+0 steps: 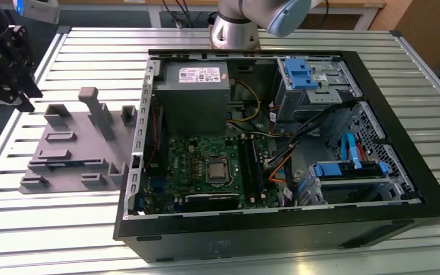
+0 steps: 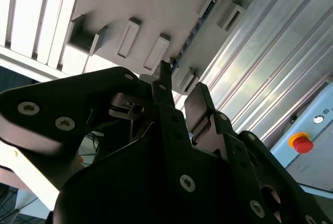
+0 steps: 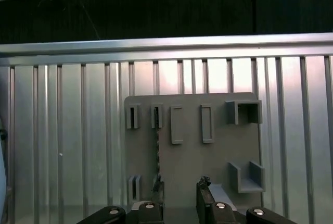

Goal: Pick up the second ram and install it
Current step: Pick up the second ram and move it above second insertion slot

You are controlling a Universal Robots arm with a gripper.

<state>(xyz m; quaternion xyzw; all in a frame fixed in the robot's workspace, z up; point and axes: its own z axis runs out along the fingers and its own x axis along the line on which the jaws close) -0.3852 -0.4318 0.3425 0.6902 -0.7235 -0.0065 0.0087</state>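
Observation:
The second ram (image 3: 156, 151) is a thin stick standing on edge in a slot of the grey tray (image 3: 218, 146), seen edge-on in both wrist views, and as a dark line (image 2: 193, 28) between two holders. In the exterior view the ram is a blue-green sliver (image 1: 63, 164) low in the tray (image 1: 71, 152). My gripper (image 3: 180, 191) hangs above the tray, open, with nothing between its black fingers (image 2: 164, 81). One fingertip lines up close to the ram's near end without touching it. In the exterior view the gripper (image 1: 21, 91) sits off the tray's far-left corner.
An open black computer case (image 1: 281, 223) lies on the slatted metal table (image 1: 44, 229), to the exterior view's right of the tray. Inside are a green motherboard (image 1: 193, 163) with long memory slots (image 1: 254, 169), a grey power supply (image 1: 193, 91) and blue-tabbed drive bays (image 1: 308, 74). The arm's base (image 1: 234, 31) stands behind the case.

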